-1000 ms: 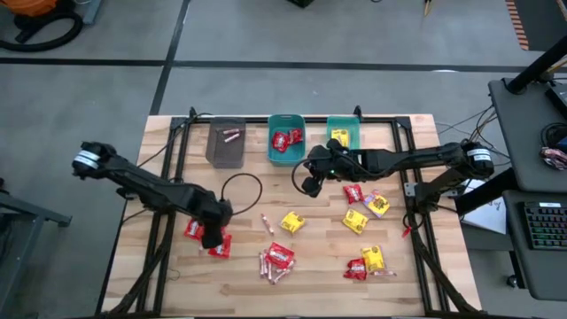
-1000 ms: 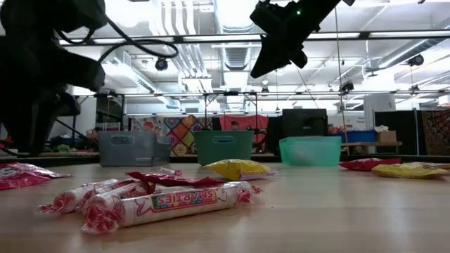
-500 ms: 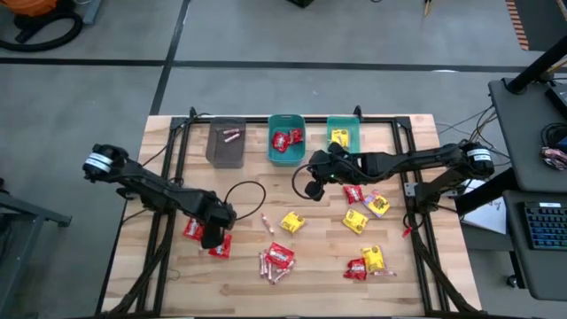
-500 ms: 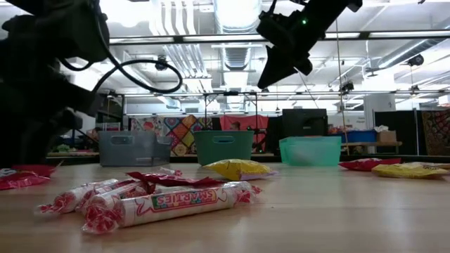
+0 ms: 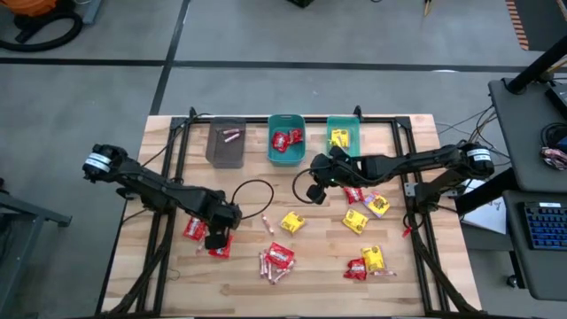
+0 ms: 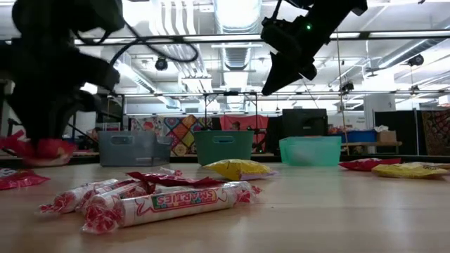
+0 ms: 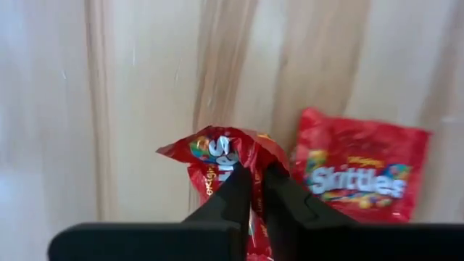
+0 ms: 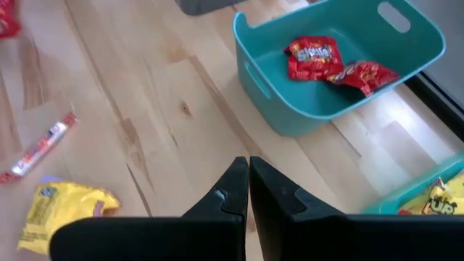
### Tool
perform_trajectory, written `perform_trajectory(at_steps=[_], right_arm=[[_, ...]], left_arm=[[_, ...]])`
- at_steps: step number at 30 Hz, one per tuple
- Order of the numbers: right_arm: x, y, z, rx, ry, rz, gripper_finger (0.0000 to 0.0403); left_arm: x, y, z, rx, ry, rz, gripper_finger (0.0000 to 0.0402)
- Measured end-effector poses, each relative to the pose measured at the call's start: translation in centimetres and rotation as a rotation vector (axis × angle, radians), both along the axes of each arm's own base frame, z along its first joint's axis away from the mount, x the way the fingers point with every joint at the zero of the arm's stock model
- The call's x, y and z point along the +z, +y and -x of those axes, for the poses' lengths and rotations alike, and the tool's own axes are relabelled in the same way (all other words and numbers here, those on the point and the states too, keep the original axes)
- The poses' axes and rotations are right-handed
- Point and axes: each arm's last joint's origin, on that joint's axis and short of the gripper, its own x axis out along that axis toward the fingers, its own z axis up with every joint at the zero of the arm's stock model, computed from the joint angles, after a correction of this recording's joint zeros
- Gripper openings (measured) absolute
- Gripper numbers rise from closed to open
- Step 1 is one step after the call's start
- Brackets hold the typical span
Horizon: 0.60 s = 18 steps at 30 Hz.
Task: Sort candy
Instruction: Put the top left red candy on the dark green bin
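Candy lies scattered on the wooden table (image 5: 177, 275): red packets, yellow packets such as one (image 5: 292, 221), and pinkish sticks (image 5: 270, 264). My left gripper (image 5: 215, 237) is low at the table's left, shut on a red packet (image 7: 217, 148). A second red packet (image 7: 359, 174) lies flat beside it. My right gripper (image 5: 312, 190) hangs shut and empty above the table's middle, in front of the teal bin (image 8: 290, 109) that holds red packets (image 8: 312, 58). My left gripper pinches the red packet's crumpled middle (image 7: 250, 163) between its two fingers, coming from above and pointing down. The packet bunches up around the fingertips. In the low view it (image 6: 35, 149) is raised just above the table line; whether all of it is clear I cannot tell.
Three bins stand along the far edge: a grey bin (image 5: 226, 143) with two sticks, the teal bin (image 5: 285, 139), and another teal bin (image 5: 343, 133) with yellow packets. More packets (image 5: 359, 208) lie at the right and a pile (image 5: 276, 260) near the front. A black cable (image 5: 252, 190) loops behind the left gripper.
My left gripper has shut on the red packet, which lay flat and now is bunched up and raised at the pinched part. My right gripper, still shut, has drifted a little toward the table's near edge.
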Motion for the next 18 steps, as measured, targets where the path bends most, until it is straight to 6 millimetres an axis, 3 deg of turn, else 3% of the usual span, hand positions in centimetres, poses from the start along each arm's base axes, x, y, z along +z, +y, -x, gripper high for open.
perform_trajectory(at_steps=[5, 10, 14, 18], right_arm=[[-1.0, 0.2, 0.4, 0.006, 0.032, -0.001, 0.0009], [-1.3, 0.4, 0.5, 0.009, 0.043, -0.002, 0.0009], [-1.3, 1.0, 0.5, 0.029, 0.045, -0.003, 0.0009], [-1.4, 1.8, 0.7, 0.044, 0.053, -0.014, 0.0009]], left_arm=[[3.1, 0.2, -1.6, -0.1, -0.134, -0.036, 0.0003], [6.7, 2.3, -3.5, -0.202, -0.307, -0.161, 0.0001], [8.8, 5.7, -5.5, -0.281, -0.472, -0.281, 0.0001], [10.1, 11.0, -7.2, -0.276, -0.654, -0.404, 0.0]])
